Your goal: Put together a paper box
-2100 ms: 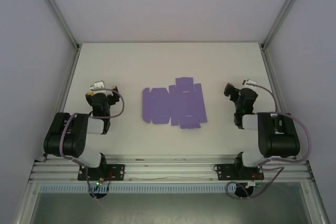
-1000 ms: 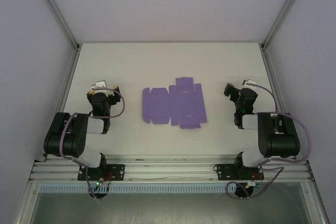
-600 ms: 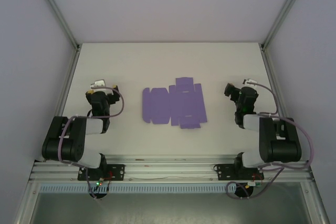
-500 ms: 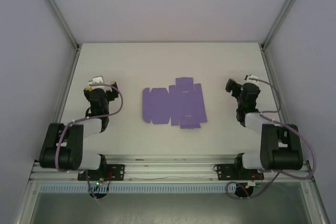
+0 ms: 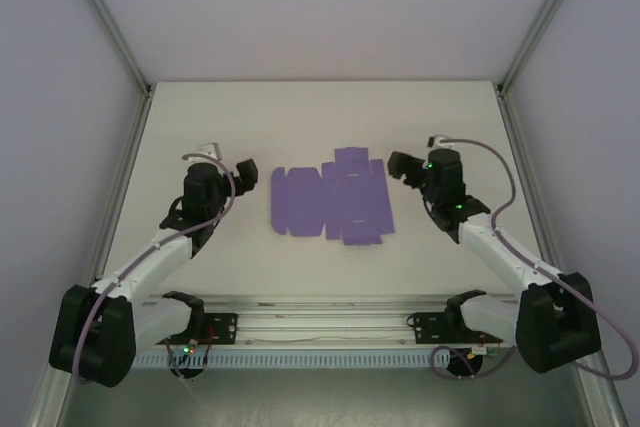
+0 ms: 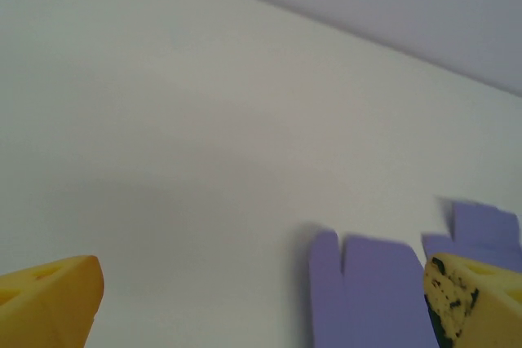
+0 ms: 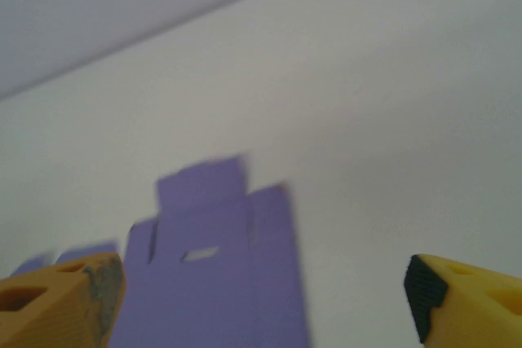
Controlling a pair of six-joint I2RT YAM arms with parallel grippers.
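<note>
Paper box (image 5: 331,205) lies flat and unfolded mid-tabletop (image 5: 300,117), between the arms; left gripper (image 5: 243,169) near its left edge, right gripper (image 5: 398,164) near its right edge, both spread, holding nothing; suggest coming in low, one finger under an outer flap, other arm pinning the middle panel; fold on creases.

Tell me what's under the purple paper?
The paper box lies flat and unfolded on the white table. Nothing pokes out around its edges; the patch right beneath it is covered.
</note>
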